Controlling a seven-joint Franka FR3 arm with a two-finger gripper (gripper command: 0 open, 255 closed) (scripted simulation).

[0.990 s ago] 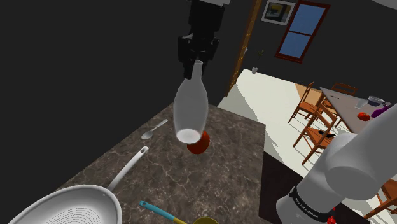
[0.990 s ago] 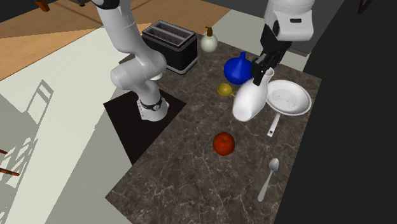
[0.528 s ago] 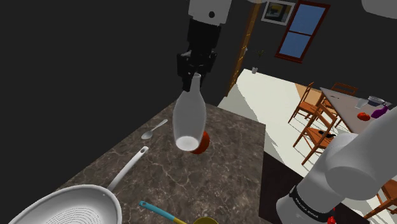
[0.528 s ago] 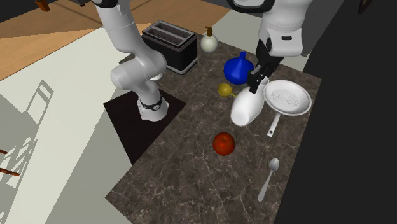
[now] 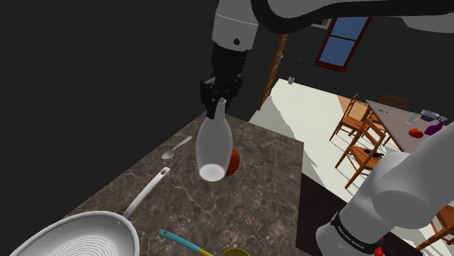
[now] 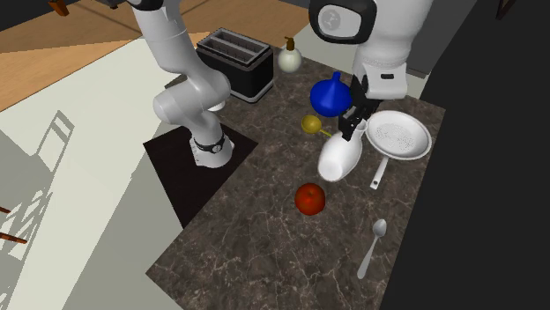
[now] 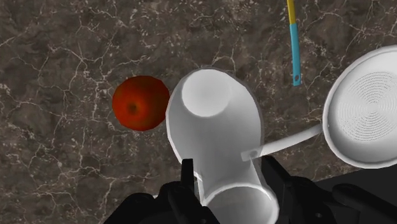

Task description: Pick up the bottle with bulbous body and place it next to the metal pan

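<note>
A white bottle (image 5: 213, 142) with a narrow neck and wide rounded body hangs above the dark marble counter (image 5: 255, 193), tilted, its base low. My gripper (image 5: 220, 102) is shut on its neck. In the second exterior view the bottle (image 6: 339, 154) hangs beside the pan (image 6: 399, 135), over the pan's handle side. In the wrist view the fingers (image 7: 188, 175) clasp the bottle (image 7: 213, 121) on both sides. The pale round pan (image 7: 366, 114) lies just beyond it, handle pointing under the bottle. The pan (image 5: 80, 236) sits at the counter's near end in the shoulder view.
A red apple (image 6: 309, 198) lies near the bottle's base. A spoon (image 6: 373, 247) rests at the counter's far end and a blue-handled utensil (image 7: 292, 44) near the pan. A blue vessel (image 6: 330, 94), toaster (image 6: 234, 62) and small pear-shaped bottle (image 6: 289, 57) stand nearby.
The arm has come down with the bottle still held by the neck. The bottle now hangs lower, nearer the counter and the apple.
</note>
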